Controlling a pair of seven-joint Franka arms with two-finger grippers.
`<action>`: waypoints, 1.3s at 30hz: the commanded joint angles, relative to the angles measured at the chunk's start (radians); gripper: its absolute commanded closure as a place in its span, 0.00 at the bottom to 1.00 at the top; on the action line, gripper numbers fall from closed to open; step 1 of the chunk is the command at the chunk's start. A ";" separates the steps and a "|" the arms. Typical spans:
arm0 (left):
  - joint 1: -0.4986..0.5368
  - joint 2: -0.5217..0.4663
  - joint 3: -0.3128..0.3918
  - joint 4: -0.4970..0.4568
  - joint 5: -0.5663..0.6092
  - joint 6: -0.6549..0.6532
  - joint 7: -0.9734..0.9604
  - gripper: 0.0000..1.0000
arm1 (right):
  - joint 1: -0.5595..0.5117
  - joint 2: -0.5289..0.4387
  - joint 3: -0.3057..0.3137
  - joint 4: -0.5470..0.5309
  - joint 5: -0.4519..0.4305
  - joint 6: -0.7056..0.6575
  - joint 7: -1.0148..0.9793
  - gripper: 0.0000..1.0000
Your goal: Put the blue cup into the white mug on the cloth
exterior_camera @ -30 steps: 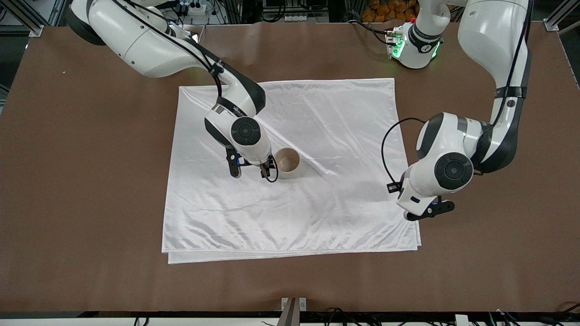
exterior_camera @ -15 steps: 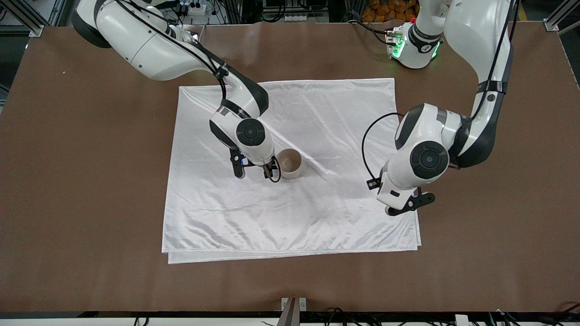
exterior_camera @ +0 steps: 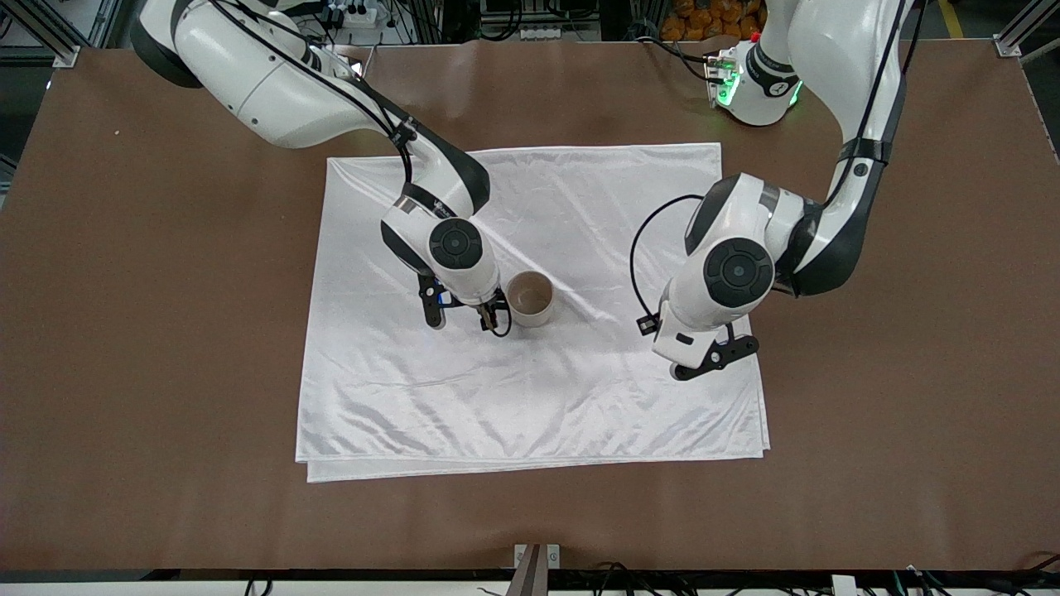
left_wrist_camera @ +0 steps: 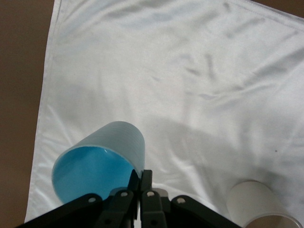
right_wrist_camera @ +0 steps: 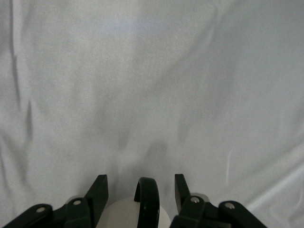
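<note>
The white mug (exterior_camera: 528, 298) stands upright near the middle of the cloth (exterior_camera: 580, 397). My right gripper (exterior_camera: 493, 319) is low beside it. In the right wrist view the right gripper (right_wrist_camera: 140, 183) is open, its fingers on either side of the mug's black handle (right_wrist_camera: 148, 199) without touching it. My left gripper (exterior_camera: 704, 360) hangs over the cloth's part toward the left arm's end. In the left wrist view the left gripper (left_wrist_camera: 141, 175) is shut on the rim of the blue cup (left_wrist_camera: 102, 164), above the cloth (left_wrist_camera: 190, 71). The mug (left_wrist_camera: 254, 204) shows there too. The cup is hidden in the front view.
The brown table (exterior_camera: 166, 331) lies bare all round the cloth. The left arm's base (exterior_camera: 758, 83) with a green light stands at the table's edge farthest from the front camera.
My left arm has carried the blue cup from over the cloth's edge inward, toward the mug. My right gripper has stayed at the mug's handle.
</note>
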 commanded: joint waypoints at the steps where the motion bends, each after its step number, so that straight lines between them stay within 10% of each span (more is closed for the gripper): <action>1: -0.030 0.004 0.005 0.019 -0.023 -0.007 -0.050 1.00 | -0.013 -0.013 0.011 0.028 -0.018 -0.039 0.014 0.00; 16: -0.122 0.022 0.000 0.052 -0.070 -0.008 -0.151 1.00 | -0.118 -0.168 0.093 0.054 -0.022 -0.197 -0.127 0.00; 39: -0.260 0.110 0.011 0.174 -0.069 0.036 -0.329 1.00 | -0.133 -0.473 -0.140 0.019 0.134 -0.306 -0.705 0.00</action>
